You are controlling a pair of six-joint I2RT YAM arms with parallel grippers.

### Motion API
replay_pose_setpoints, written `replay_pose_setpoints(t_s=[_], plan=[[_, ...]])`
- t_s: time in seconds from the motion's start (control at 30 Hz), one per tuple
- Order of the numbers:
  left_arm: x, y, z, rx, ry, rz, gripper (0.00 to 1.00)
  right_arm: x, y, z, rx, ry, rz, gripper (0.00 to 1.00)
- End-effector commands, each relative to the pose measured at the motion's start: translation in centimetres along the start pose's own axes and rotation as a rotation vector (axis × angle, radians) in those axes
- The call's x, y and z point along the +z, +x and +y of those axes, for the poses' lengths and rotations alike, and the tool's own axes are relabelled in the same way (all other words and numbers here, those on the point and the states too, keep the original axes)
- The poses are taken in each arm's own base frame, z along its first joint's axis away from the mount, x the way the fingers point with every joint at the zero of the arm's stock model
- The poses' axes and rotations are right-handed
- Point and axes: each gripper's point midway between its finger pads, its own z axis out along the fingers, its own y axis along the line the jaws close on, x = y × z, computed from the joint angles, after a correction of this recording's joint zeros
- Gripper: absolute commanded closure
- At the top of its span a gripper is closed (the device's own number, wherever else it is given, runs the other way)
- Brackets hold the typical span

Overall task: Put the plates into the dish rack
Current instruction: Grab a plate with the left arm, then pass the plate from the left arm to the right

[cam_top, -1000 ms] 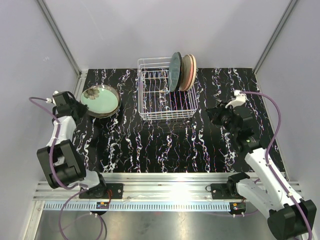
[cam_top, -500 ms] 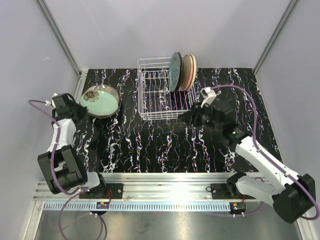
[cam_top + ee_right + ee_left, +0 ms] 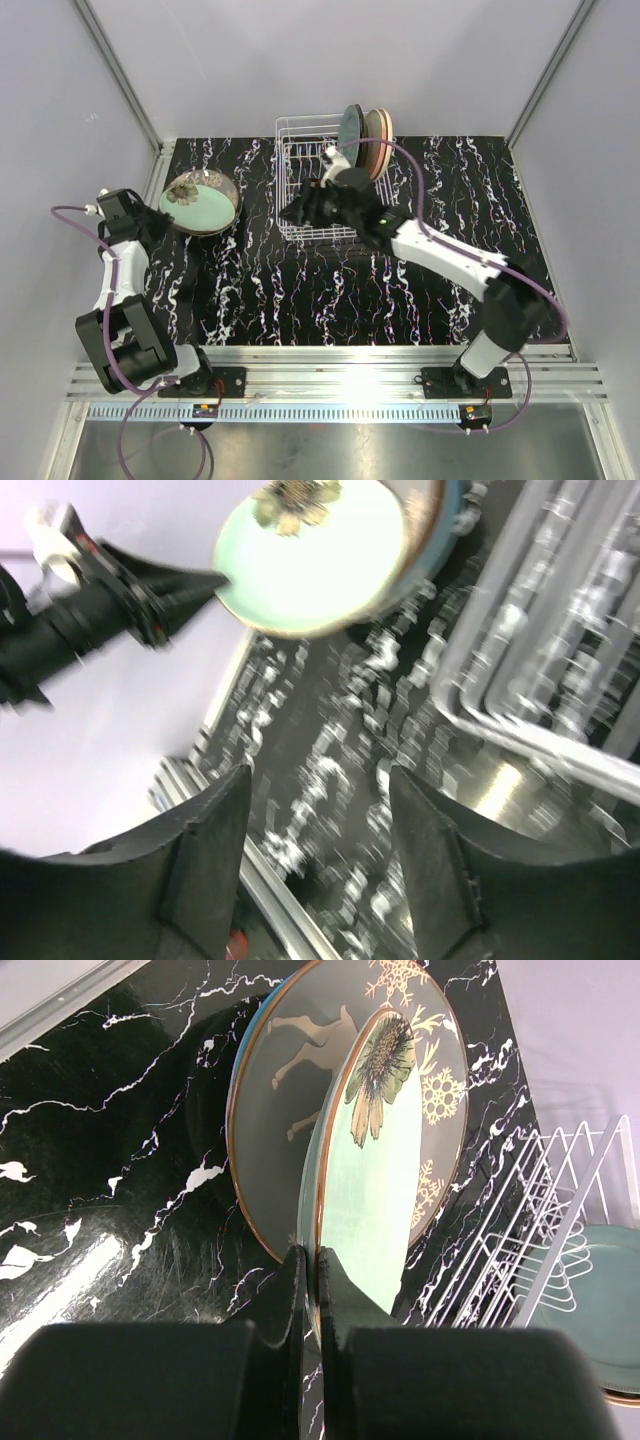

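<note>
**Left gripper**: jaws almost together, pinching the near rim of one mint-green floral plate. Glossy glaze, thin gilt edge, brown flower near the top.

**Stack:** held plate tilted above a stack close to the table's left edge. One grey-brown deer plate directly beneath, matt, with pale deer and snowflakes. One blue rim showing under that. Any further plates below not countable.

**Right gripper**: two black fingers spread apart, nothing between them. Hanging at the front left corner of the dish rack, facing the stack. Wrist view blurred.

**Rack:** one, white wire, rectangular, open-sided, with rows of upright prongs. Three round plates on edge at its right end, close-packed: dark teal plate, beige plate, peach plate. Lower parts hidden behind the right arm. Prong rows exposed to their left.

**Table**: black, marble-patterned, white-veined, glossy. Narrow strip of it between stack and rack; wider stretches right of the rack and along the near edge.
</note>
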Motion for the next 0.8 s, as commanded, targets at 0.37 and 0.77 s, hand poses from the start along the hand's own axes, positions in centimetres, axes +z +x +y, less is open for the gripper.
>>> replay_pose_setpoints(t_s=[0.37,0.77], plan=[[-0.6,-2.5,-1.6,-0.080,0.082,-0.036,1.00,13.2,1.2,3.5,0.156,0.099,0.058,0.26],[0.0,-1.2,-1.5,-0.147,0.105,0.058,1.00,18.7,4.4,0.9,0.171,0.136,0.134,0.26]])
